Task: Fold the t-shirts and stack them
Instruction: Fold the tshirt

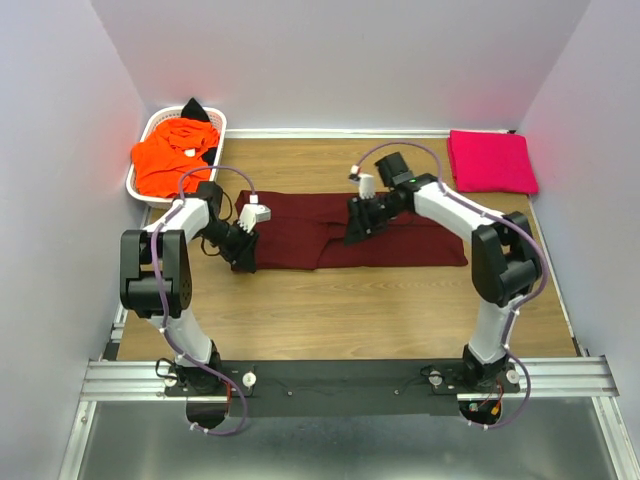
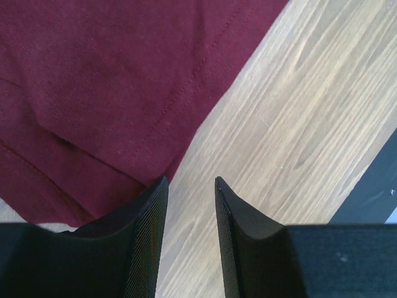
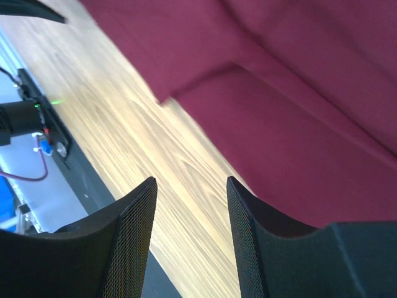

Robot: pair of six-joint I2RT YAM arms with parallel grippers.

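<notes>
A dark maroon t-shirt [image 1: 345, 232] lies on the table folded into a long strip. My left gripper [image 1: 244, 252] is open and empty at the strip's near left corner; in the left wrist view the maroon cloth [image 2: 118, 93] lies just past my left gripper [image 2: 191, 181]. My right gripper [image 1: 357, 232] is open and empty over the strip's middle; in the right wrist view the maroon cloth [image 3: 298, 124] lies beyond my right gripper [image 3: 191, 181]. A folded bright pink t-shirt [image 1: 490, 161] lies at the back right. An orange t-shirt [image 1: 172, 156] and a black one [image 1: 196, 110] are in the basket.
A white lattice basket [image 1: 217, 123] stands at the back left corner of the wooden table [image 1: 350, 310]. Walls close in the left, back and right. The black arm rail [image 1: 340, 385] runs along the near edge.
</notes>
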